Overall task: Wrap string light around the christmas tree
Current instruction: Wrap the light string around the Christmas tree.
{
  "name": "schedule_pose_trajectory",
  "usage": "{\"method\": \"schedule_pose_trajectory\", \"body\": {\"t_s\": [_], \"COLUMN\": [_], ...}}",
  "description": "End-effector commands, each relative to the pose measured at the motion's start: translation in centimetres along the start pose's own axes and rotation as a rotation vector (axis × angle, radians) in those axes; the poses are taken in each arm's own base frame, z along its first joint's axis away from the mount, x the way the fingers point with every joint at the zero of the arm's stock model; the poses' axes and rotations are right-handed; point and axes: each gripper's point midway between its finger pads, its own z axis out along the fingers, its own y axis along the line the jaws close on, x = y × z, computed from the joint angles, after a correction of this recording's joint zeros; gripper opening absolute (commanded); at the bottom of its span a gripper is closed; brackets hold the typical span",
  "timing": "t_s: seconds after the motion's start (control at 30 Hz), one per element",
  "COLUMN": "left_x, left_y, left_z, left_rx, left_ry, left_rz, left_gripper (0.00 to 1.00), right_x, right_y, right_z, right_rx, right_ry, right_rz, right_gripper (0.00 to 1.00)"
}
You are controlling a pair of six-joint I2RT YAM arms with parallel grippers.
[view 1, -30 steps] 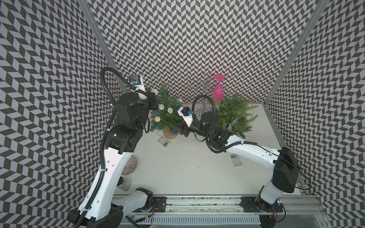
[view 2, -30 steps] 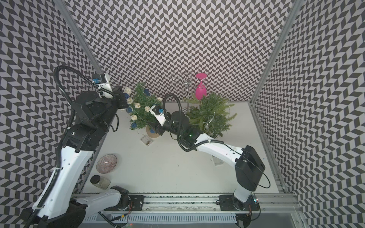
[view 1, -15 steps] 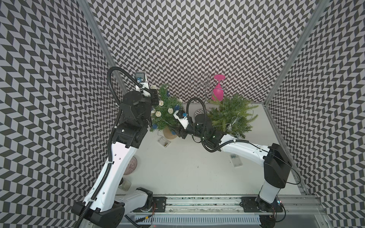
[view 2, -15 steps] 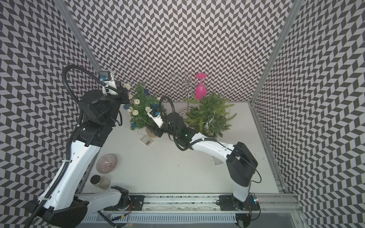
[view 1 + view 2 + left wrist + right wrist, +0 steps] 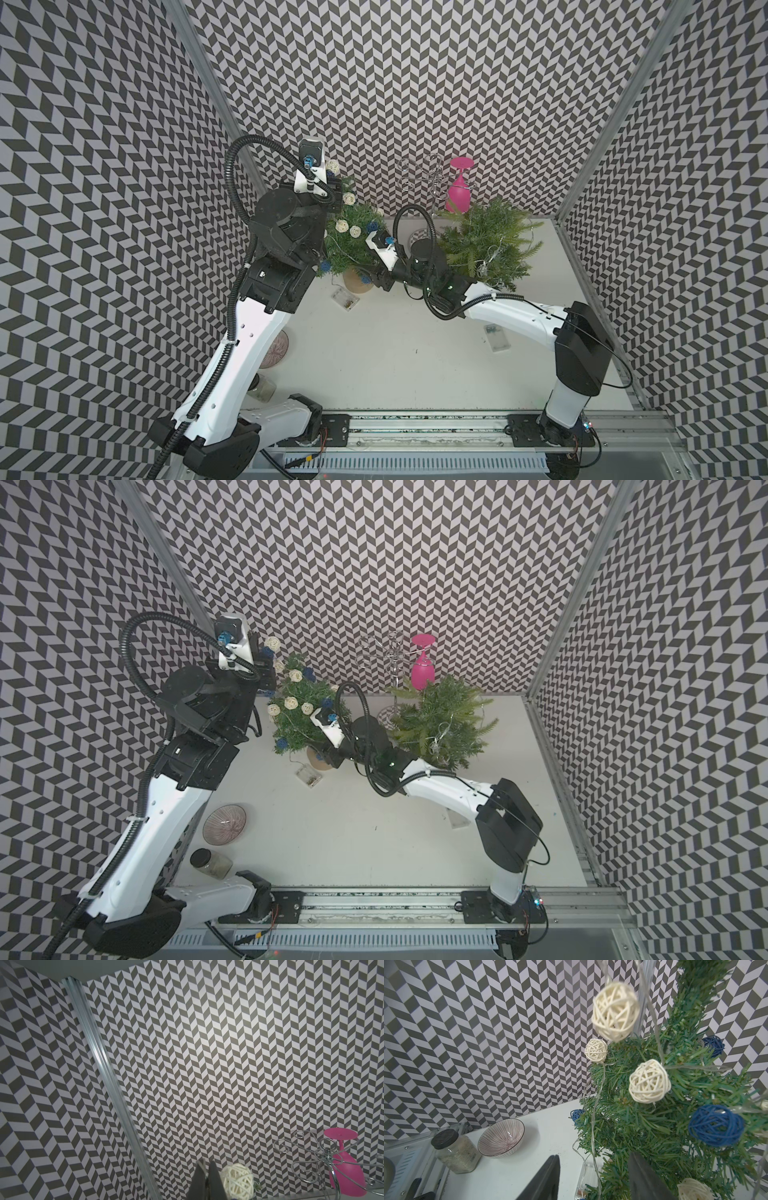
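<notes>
Left hand: the left hand [image 5: 207, 1168] is high up, beside the top of the christmas tree [image 5: 353, 249]. Its fingers are pressed together, apparently pinching the thin wire of the string light [image 5: 649, 1081] just beside a white ball [image 5: 236, 1181].
Right hand: the right hand [image 5: 593, 1155] is low on the tree's side, near the pot [image 5: 356, 283]. Its fingers are apart and clamp nothing. Lower branches and one hanging strand of wire lie between them.
String light: white and blue balls sit draped over the branches. One strand runs down the foliage to the battery box [image 5: 345, 298], which lies on the tabletop [image 5: 395, 345] just beside the pot.
Risk, tipping: a hard upward or sideways pull from the raised hand would probably lean the light tree over or topple it.
Risk, slipping: the wire is thin and smooth, so it may slide out of the pinch if the strand goes taut.
Risk, snagging: balls and wire can catch on needles, so loops may bunch on one side instead of circling the tree.
Risk, wrong grab: if the low hand closes where it is, it may clamp branches rather than the strand.
Risk, dragging: tension along the hanging strand could drag the battery box or lift it off the tabletop.
</notes>
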Motion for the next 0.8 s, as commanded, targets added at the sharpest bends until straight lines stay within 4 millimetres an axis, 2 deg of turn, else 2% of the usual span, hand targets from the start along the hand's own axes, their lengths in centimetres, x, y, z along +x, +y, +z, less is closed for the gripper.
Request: {"method": "schedule_pose_trajectory", "body": {"t_s": [0.0, 0.23, 0.43, 0.63, 0.77], "left_x": [-0.5, -0.1, 2.0, 2.5, 4.6], "left_y": [1.2, 2.3, 4.5, 3.8, 4.2], "left_z": [0.1, 0.2, 1.0, 2.3, 3.9], "left_rx": [-0.093, -0.126, -0.201, -0.199, -0.264], "left_ry": [-0.063, -0.063, -0.019, -0.054, 0.013], "left_rz": [0.095, 0.08, 0.089, 0.058, 0.087], "left_gripper": [0.0, 0.0, 0.0, 0.0, 0.0], "right_x": [-0.3, 0.1, 0.7, 0.8, 1.3], "right_y": [0.0, -0.2, -0.3, -0.2, -0.4], "right_z": [0.0, -0.1, 0.1, 0.1, 0.1], "right_rx": [-0.011, -0.001, -0.003, -0.01, -0.005], "right_ry": [-0.031, -0.02, -0.004, -0.003, 0.007], "right_rz": [-0.014, -0.013, -0.01, -0.006, -0.003], "right_gripper": [0.55, 0.54, 0.54, 0.54, 0.54]}}
